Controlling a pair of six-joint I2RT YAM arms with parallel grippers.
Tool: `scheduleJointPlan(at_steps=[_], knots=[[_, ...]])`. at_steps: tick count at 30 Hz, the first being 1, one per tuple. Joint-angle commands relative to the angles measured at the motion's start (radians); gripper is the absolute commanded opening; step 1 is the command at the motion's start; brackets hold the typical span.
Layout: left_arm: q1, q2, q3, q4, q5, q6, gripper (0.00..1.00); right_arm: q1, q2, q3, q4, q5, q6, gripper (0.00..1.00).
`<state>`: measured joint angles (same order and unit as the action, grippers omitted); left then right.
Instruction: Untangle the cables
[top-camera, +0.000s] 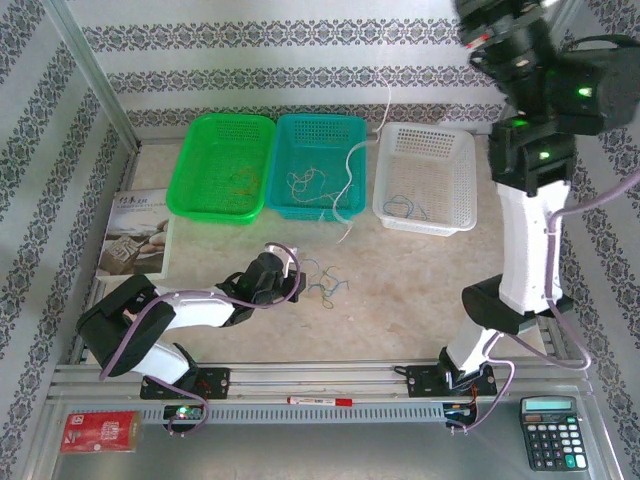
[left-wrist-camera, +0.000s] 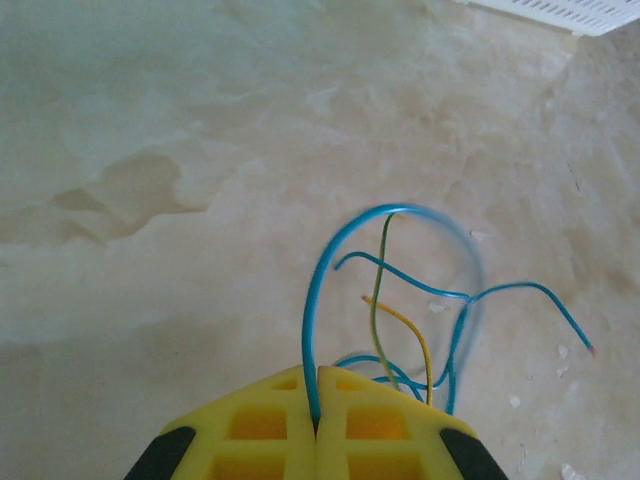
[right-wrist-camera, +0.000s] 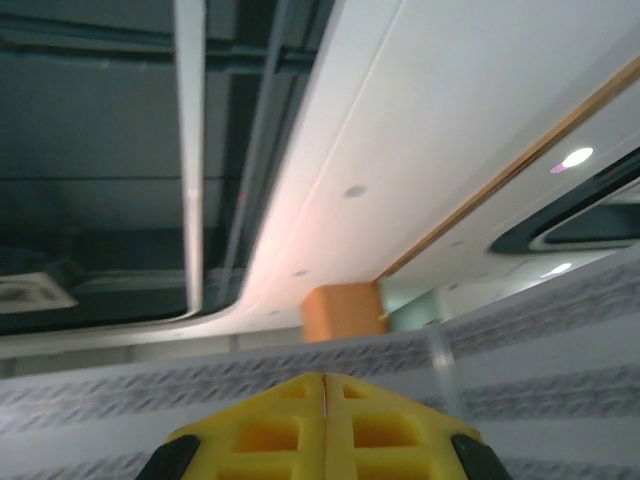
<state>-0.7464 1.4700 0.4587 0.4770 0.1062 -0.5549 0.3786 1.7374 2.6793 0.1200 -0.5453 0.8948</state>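
The left claw (left-wrist-camera: 318, 385) is pressed together on one blue wire (left-wrist-camera: 306, 330). It pinches this single strand, likely to draw it free of the cables (left-wrist-camera: 405, 318) tangled on the desk (left-wrist-camera: 150, 150) just to its right. The right claw (right-wrist-camera: 323, 390) is pressed together on a white wire and raised high, probably to keep it clear. At the far side stand a green basket (top-camera: 222, 150), a teal basket (top-camera: 320, 140) and a white basket (top-camera: 430, 160), apparently for the separated wires.

Soft even light washing pale marbled table (top-camera: 420, 270); shadows falling faint. Motion blur smearing right side of thin blue wire loop (left-wrist-camera: 395, 209), left wrist view. Round ceiling lamp (right-wrist-camera: 577, 157) glaring, right wrist view.
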Motion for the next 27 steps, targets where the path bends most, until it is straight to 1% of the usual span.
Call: scheduleJointPlan(at_steps=[1,4,9,17,27], knots=[[-0.009,0.011,0.035,-0.057,-0.025,-0.020,0.00,0.070,0.031,-0.059,0.020,-0.088,0.050,0.00],[-0.008,0.015,0.048,-0.058,-0.012,-0.019,0.00,0.086,0.046,-0.079,0.015,-0.083,0.046,0.00],[-0.008,0.009,0.034,-0.052,-0.007,-0.031,0.00,0.074,0.062,-0.022,-0.027,-0.056,-0.015,0.00],[-0.010,-0.032,0.005,-0.040,0.007,-0.052,0.00,0.047,0.103,-0.016,-0.025,-0.014,-0.046,0.00],[-0.008,-0.136,-0.020,-0.073,0.006,-0.077,0.00,-0.011,0.286,0.100,0.016,0.020,-0.004,0.00]])
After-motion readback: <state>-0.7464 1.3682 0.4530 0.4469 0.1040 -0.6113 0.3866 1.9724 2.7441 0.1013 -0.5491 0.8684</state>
